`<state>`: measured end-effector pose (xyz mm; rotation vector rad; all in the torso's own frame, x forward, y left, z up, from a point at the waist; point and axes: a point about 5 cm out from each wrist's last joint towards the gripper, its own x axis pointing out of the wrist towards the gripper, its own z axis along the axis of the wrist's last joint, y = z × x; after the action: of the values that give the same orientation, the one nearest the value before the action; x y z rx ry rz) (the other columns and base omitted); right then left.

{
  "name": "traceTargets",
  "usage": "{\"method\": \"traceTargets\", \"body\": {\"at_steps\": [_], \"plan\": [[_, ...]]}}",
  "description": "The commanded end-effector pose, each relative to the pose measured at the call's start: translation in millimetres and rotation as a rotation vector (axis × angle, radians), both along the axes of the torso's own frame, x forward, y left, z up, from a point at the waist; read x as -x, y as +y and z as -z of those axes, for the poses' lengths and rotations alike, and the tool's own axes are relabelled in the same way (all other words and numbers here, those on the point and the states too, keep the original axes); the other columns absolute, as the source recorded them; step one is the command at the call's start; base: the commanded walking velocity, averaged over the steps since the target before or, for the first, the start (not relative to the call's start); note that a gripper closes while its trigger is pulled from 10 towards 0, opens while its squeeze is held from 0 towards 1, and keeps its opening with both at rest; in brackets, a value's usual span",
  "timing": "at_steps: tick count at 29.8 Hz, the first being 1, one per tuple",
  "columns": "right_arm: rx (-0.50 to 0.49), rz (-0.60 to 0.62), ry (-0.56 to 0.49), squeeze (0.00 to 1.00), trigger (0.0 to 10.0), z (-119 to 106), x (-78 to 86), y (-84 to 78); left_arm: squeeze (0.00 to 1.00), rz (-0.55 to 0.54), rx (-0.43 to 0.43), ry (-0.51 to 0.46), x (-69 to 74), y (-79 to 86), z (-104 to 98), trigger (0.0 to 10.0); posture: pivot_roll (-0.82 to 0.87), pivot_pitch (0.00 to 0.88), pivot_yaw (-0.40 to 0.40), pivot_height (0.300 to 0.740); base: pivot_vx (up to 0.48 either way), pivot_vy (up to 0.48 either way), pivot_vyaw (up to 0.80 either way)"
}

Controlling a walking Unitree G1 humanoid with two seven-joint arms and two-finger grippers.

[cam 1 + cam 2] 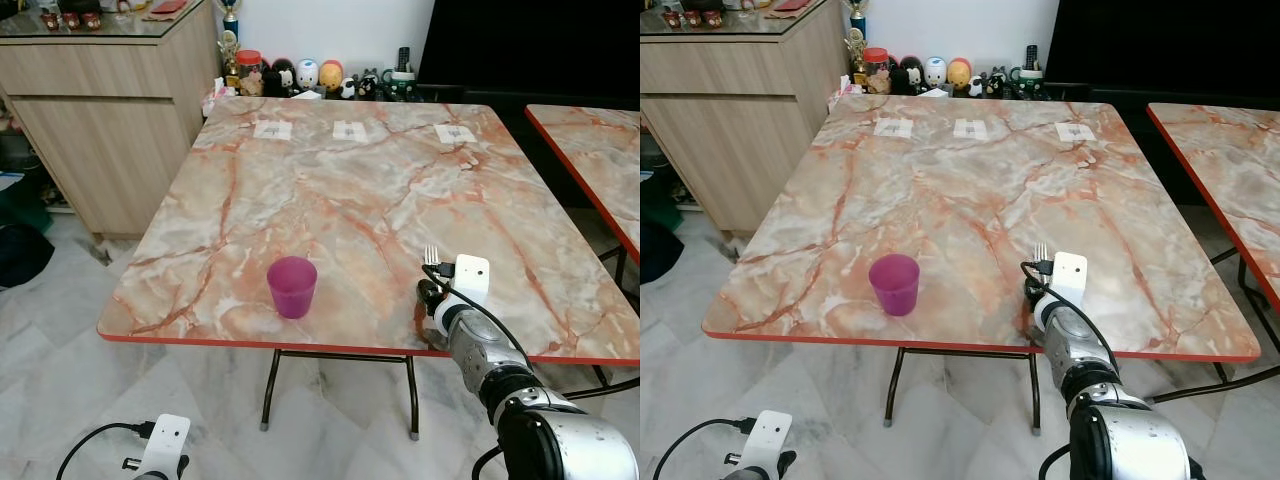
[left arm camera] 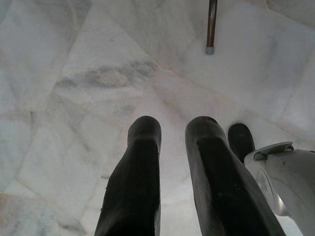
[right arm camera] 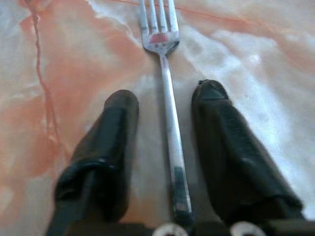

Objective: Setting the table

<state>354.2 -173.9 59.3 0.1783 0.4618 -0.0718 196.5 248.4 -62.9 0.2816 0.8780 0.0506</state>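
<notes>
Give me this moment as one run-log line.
right gripper: open, fingers either side of fork lying on table near front edge | left gripper: idle, well above floor | purple cup: upright, left of fork

No readable text, label, brand or number for you anywhere. Three small white paper cards [image 1: 349, 130] along far edge of orange-veined marble tabletop [image 1: 330, 210] carry dark marks, too small to read. Figurines behind same tabletop: nothing legible.
</notes>
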Motion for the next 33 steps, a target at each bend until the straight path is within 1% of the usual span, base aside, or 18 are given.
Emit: {"method": "traceTargets", "body": {"at_steps": [1,6,18,27,29,32,33], "plan": [[-0.013,-0.01,0.098,0.0,0.0,22,14.6,3.5,0.0,-0.014,0.015,0.015,4.0,0.6,2,10.0,0.2,0.024,-0.045,0.74,0.0,0.0,0.0],[-0.019,-0.009,0.109,0.0,0.0,26,18.0,3.4,0.0,-0.013,0.019,0.019,4.1,0.5,2,10.0,0.2,0.024,-0.045,0.74,0.0,0.0,0.0],[-0.001,-0.031,0.096,0.0,0.0,25,17.7,5.4,0.0,-0.01,0.021,0.024,4.2,0.0,3,10.0,0.2,0.023,-0.047,0.74,0.0,0.0,0.0],[0.008,-0.037,0.126,0.0,0.0,36,27.0,5.0,0.0,-0.008,0.02,0.028,4.2,0.1,3,10.0,0.2,0.024,-0.045,0.74,0.0,0.0,0.0],[0.03,-0.02,0.1,0.0,0.0,34,25.9,2.2,0.0,-0.006,0.018,0.029,4.3,0.3,3,10.0,0.2,0.024,-0.046,0.74,0.0,0.0,0.0],[0.035,0.017,0.012,0.0,0.0,25,20.0,-1.7,0.0,-0.006,0.014,0.029,4.5,0.6,3,10.0,0.2,0.024,-0.045,0.74,0.0,0.0,0.0],[0.038,0.024,-0.003,0.0,0.0,23,19.1,-2.3,0.0,-0.006,0.013,0.029,4.6,0.6,3,10.0,0.2,0.024,-0.045,0.74,0.0,0.0,0.0]]}}
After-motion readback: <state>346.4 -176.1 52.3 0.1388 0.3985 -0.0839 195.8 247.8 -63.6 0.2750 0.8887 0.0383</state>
